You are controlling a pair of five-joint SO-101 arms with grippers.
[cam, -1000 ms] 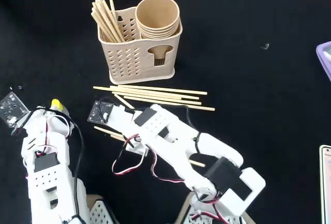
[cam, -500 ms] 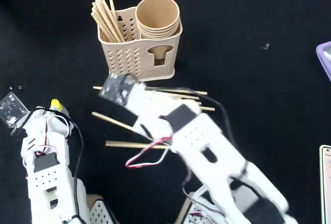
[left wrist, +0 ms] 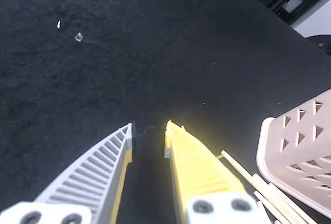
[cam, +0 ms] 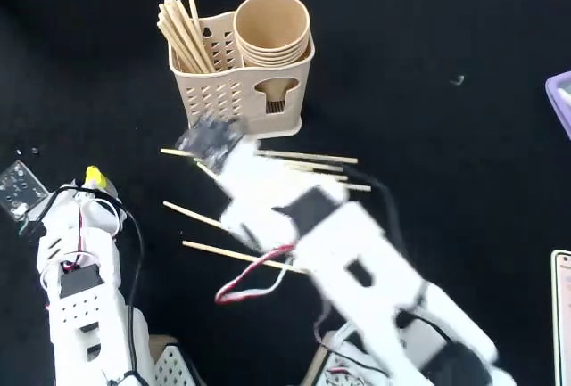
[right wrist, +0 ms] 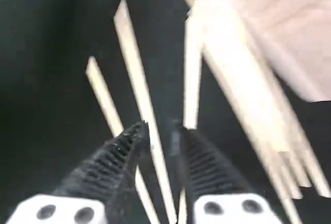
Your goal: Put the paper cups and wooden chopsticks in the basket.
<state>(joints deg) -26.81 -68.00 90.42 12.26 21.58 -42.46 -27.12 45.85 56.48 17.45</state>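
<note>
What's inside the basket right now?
In the high view, the basket holds a nested stack of paper cups in one compartment and a bundle of wooden chopsticks leaning in the other. Its walls hide their lower parts and the floor.

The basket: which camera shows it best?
The high view: the whole basket shows, holding cups and chopsticks. The left wrist view catches one holed corner; the right wrist view, a pale edge.
</note>
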